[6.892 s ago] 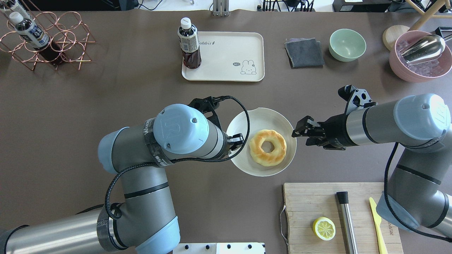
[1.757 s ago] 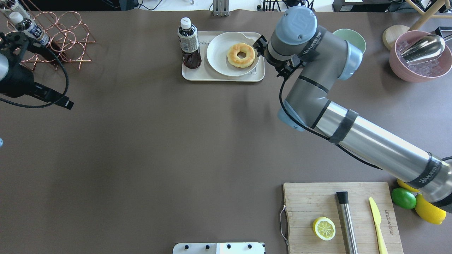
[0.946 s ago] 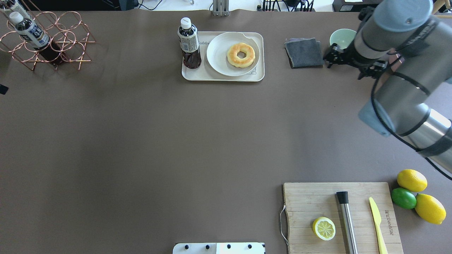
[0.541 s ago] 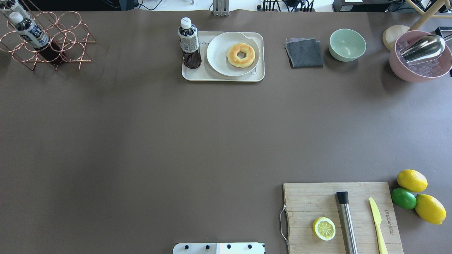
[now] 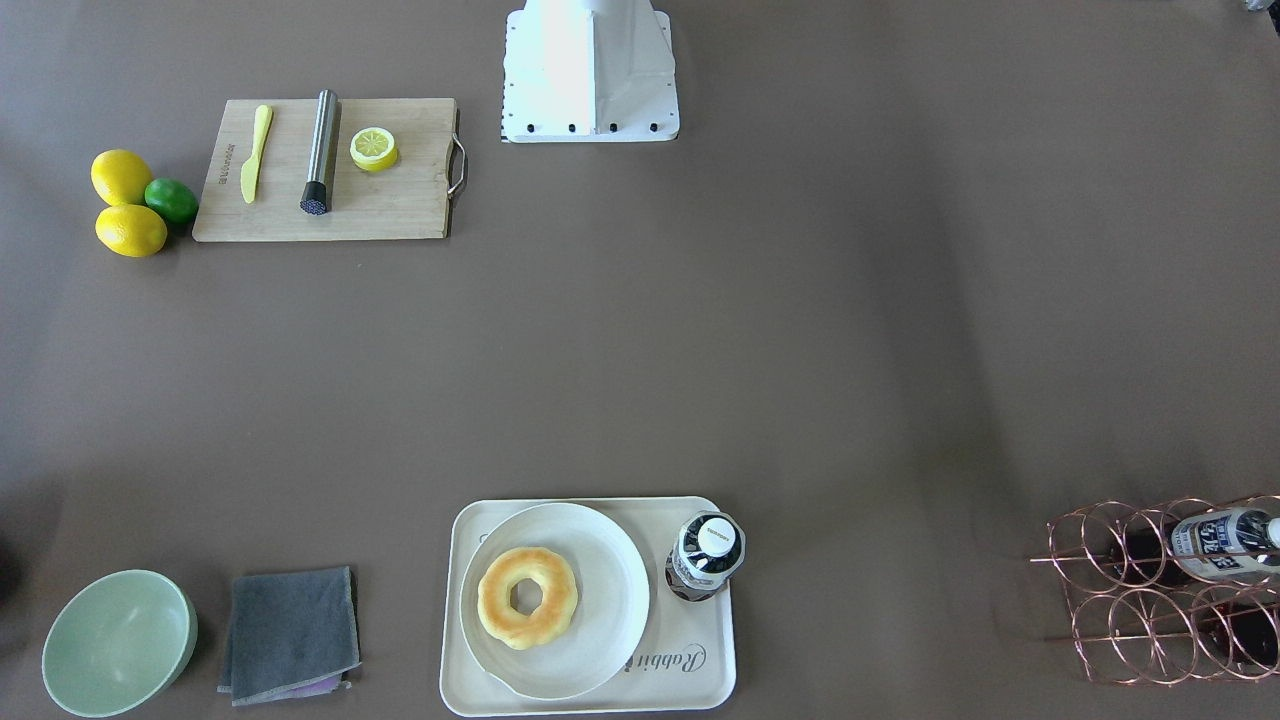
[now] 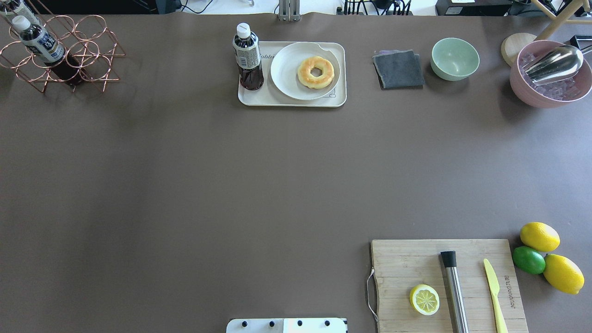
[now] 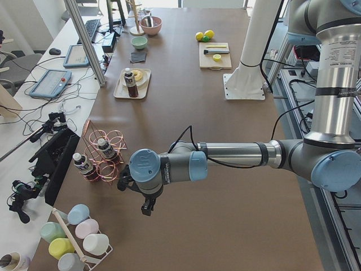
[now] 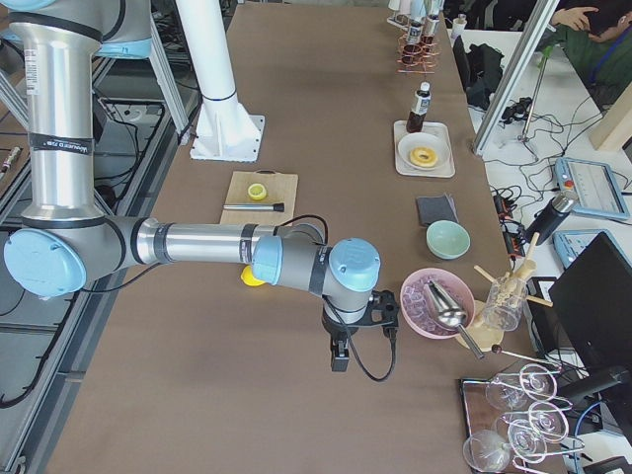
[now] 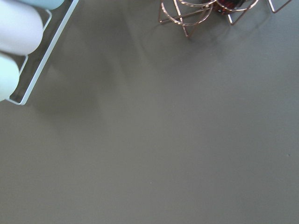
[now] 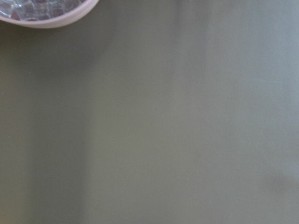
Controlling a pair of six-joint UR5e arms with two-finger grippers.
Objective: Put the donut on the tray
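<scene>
The golden donut (image 6: 316,72) lies on a round off-white plate (image 6: 289,78), and the plate rests on the cream tray (image 6: 291,102) at the far middle of the table. In the front-facing view the donut (image 5: 527,597) sits on the plate (image 5: 610,610) on the tray (image 5: 690,670). Both arms are out of the overhead and front-facing views. My left gripper (image 7: 146,208) hangs over the table's left end near the wire rack. My right gripper (image 8: 339,355) hangs over the right end near the pink bowl. I cannot tell whether either is open or shut.
A dark drink bottle (image 6: 247,58) stands on the tray's left part. A grey cloth (image 6: 398,69), green bowl (image 6: 455,58) and pink ice bowl (image 6: 550,76) lie to the right. A copper wire rack (image 6: 60,51) is far left. A cutting board (image 6: 407,263) holds a lemon half (image 6: 424,299).
The plate with the donut went from the table's middle onto the tray. Both arms then pulled away to the table's ends and left the overhead view.
</scene>
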